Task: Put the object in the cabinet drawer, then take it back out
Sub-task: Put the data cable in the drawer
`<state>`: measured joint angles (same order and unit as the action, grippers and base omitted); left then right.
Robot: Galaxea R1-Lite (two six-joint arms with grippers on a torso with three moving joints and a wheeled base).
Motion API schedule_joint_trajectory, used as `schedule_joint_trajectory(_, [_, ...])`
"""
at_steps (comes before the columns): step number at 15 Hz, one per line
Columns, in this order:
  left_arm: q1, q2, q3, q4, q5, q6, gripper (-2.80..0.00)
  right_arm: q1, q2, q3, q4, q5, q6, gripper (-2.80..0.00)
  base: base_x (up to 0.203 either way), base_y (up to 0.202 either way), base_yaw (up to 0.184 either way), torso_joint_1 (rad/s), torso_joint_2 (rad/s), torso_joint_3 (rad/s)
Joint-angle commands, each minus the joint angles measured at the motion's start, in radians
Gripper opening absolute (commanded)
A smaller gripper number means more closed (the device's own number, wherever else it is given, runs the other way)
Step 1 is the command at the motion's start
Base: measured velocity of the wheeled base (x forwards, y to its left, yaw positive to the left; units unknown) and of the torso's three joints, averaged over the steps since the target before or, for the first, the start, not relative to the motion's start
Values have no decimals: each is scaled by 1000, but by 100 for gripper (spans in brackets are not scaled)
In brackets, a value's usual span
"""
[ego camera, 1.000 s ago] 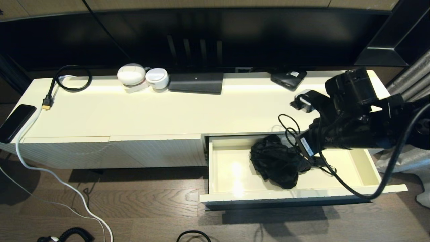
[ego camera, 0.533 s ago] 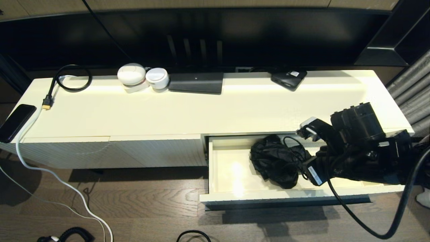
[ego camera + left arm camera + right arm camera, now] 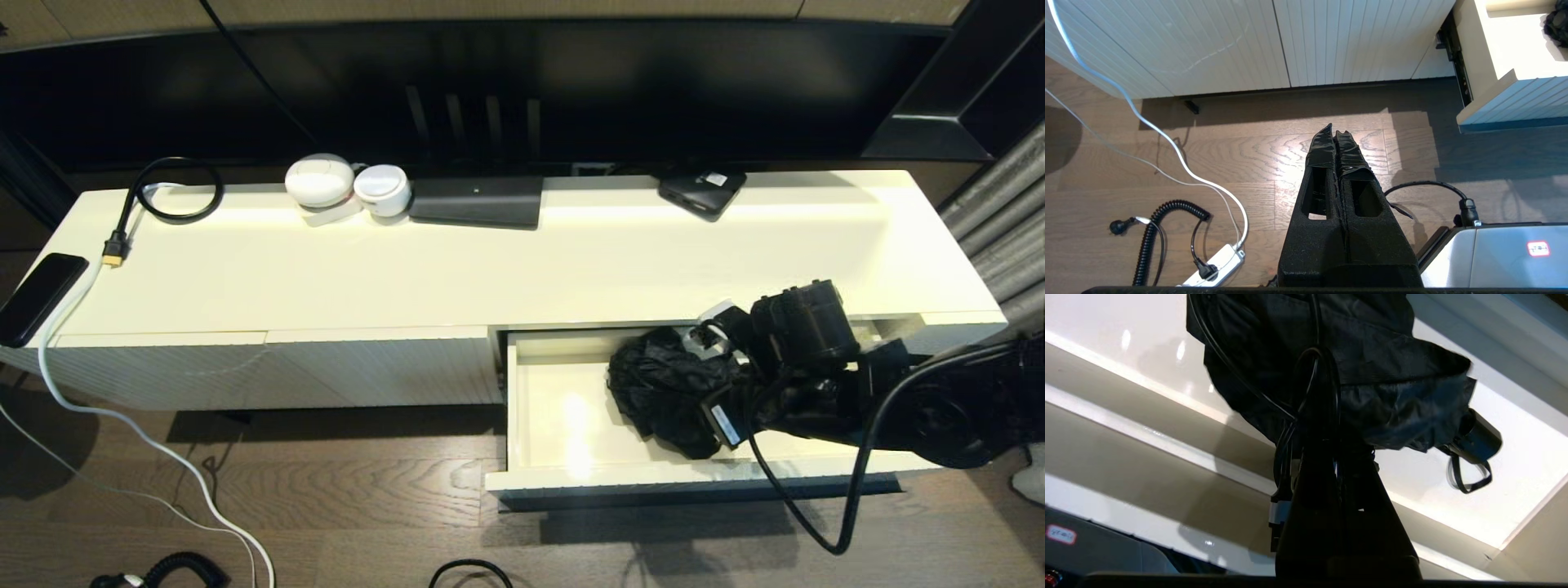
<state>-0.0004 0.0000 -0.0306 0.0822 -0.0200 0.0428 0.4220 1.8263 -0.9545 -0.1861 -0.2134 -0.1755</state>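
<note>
One black folded umbrella [image 3: 665, 390] lies in the open cabinet drawer [image 3: 555, 425], slightly left of centre on its glossy floor. Judged light and soft: loose slippery fabric, stiffer at the handle stub and wrist strap; grip the bunched middle. Right gripper [image 3: 1337, 455] is pressed against the fabric; its fingers are closed. Left gripper [image 3: 1336, 136] hangs over the floor, fingers closed, empty. One drawer open. Two white domed gadgets [image 3: 347, 186] sit on the surface.
</note>
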Motion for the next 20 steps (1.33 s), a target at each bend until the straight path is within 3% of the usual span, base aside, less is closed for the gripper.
schedule_joint_trajectory(1, [0, 0, 0, 1, 0, 0, -280, -8, 59, -6, -11, -2, -2, -280, 0, 0, 0, 0, 0, 0])
schedule_joint_trajectory(11, [0, 0, 0, 1, 0, 0, -280, -66, 79, -145, -47, -7, -24, -280, 0, 0, 0, 0, 0, 0])
schedule_joint_trajectory(20, [0, 0, 0, 1, 0, 0, -280, -78, 57, -115, -49, -9, -49, -280, 0, 0, 0, 0, 0, 0])
